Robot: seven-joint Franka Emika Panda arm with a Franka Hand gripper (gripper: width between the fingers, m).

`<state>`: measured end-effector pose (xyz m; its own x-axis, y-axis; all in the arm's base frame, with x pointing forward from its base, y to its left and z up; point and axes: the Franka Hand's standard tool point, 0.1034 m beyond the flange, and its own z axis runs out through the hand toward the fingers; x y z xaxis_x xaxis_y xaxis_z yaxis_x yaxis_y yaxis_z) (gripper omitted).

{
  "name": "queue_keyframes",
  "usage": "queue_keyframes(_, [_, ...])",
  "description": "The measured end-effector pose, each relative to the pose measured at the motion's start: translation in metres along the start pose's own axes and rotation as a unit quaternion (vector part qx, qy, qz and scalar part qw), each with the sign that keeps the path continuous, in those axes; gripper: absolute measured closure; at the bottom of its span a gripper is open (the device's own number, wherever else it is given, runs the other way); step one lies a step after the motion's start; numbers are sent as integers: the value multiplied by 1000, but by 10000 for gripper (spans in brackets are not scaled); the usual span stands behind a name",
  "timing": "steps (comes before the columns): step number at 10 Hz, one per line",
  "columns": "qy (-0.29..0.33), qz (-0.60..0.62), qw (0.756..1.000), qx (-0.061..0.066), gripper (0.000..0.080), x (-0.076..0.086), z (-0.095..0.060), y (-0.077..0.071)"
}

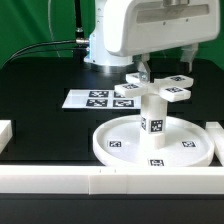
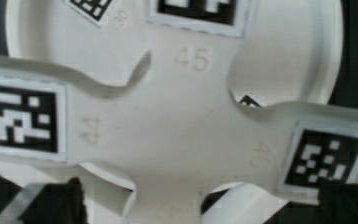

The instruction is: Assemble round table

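Note:
The round table's white disc lies flat near the front border. A short thick post stands upright at its centre, tagged on its side. The four-armed cross piece rests on top of the post, each arm bearing a tag. My gripper hangs directly over the cross piece, open. In the wrist view the cross piece fills the picture. One of its arms runs down between my dark fingers. My gripper holds nothing.
The marker board lies flat behind the disc, toward the exterior view's left. Long white border blocks run along the front and stand at the left and right edges. The tabletop is black.

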<state>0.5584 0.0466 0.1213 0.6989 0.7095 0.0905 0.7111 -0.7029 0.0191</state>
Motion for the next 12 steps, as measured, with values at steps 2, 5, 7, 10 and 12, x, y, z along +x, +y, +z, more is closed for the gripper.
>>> queue_keyframes(2, [2,-56,998,-3,150,-4,0,2])
queue_keyframes(5, [-3,-153,988,-5,150,-6,1,4])
queue_keyframes(7, [-3,-247,969,-15,150,-8,3,7])
queue_keyframes(10, [-5,-269,963,-15,150,-10,6,7])
queue_keyframes(12, [-6,-264,964,-14,150,-10,7,7])
